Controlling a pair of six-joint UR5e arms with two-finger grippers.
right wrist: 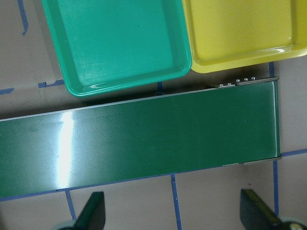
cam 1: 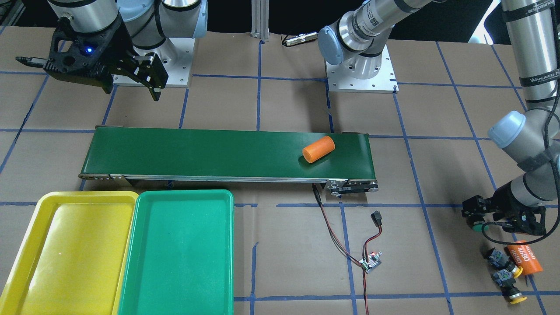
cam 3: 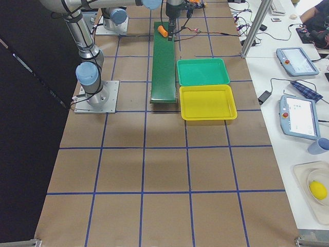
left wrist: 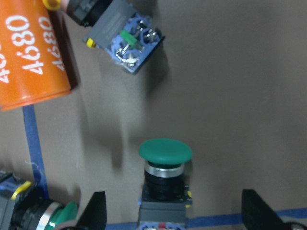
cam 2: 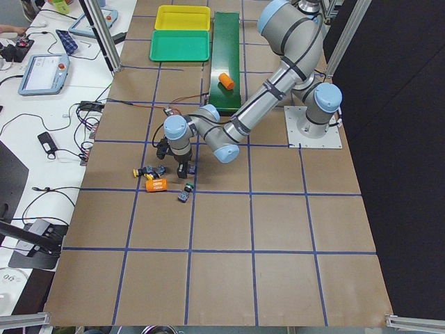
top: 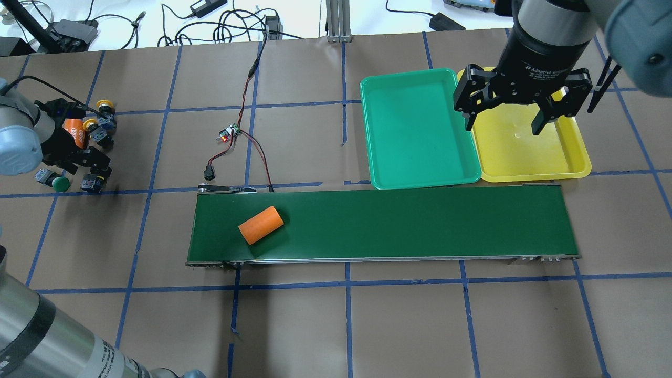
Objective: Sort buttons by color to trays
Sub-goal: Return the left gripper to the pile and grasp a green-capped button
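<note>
My left gripper [left wrist: 175, 215] is open low over the button pile at the table's left end [top: 79, 163]. A green button [left wrist: 165, 158] lies between its spread fingers, ungripped. A second green button [left wrist: 29, 213] lies just beside one finger. Two yellow buttons [cam 1: 507, 264] [cam 1: 509, 286] lie close by, next to the orange cylinder marked 4680 [cam 1: 525, 258]. My right gripper [top: 504, 126] is open and empty, high over the conveyor belt beside the green tray [top: 420, 128] and the yellow tray [top: 525, 152]. Both trays hold nothing.
A long dark green conveyor belt [top: 399, 223] lies across the middle with a plain orange cylinder [top: 261, 224] on its left part. A small circuit board with red and black wires [top: 228, 134] lies beyond the belt.
</note>
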